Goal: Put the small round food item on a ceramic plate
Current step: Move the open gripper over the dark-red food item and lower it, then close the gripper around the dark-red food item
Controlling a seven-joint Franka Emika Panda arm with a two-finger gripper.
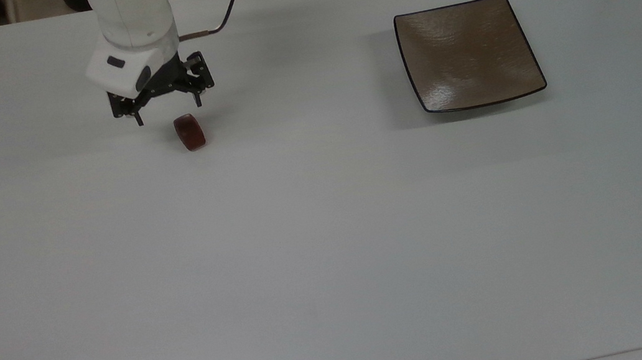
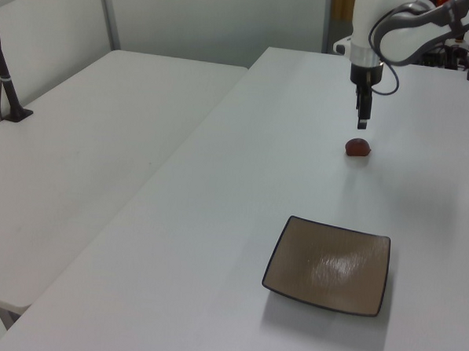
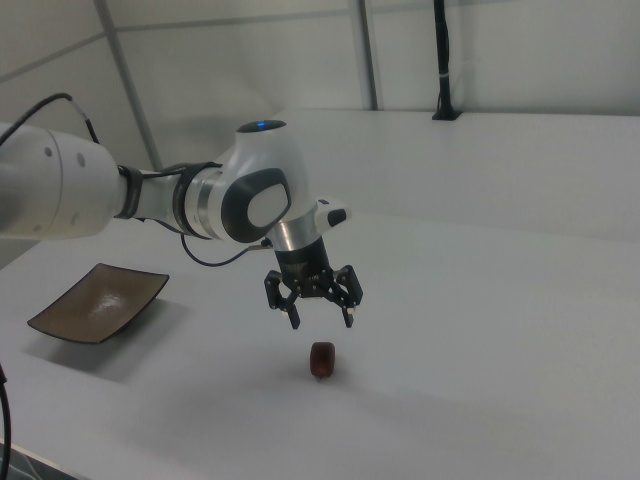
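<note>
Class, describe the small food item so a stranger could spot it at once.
Start at the white table and find the open gripper. Just below its fingertips lies the small round food item, stubby, glossy, reddish-brown, far smaller than the square brown plate.
</note>
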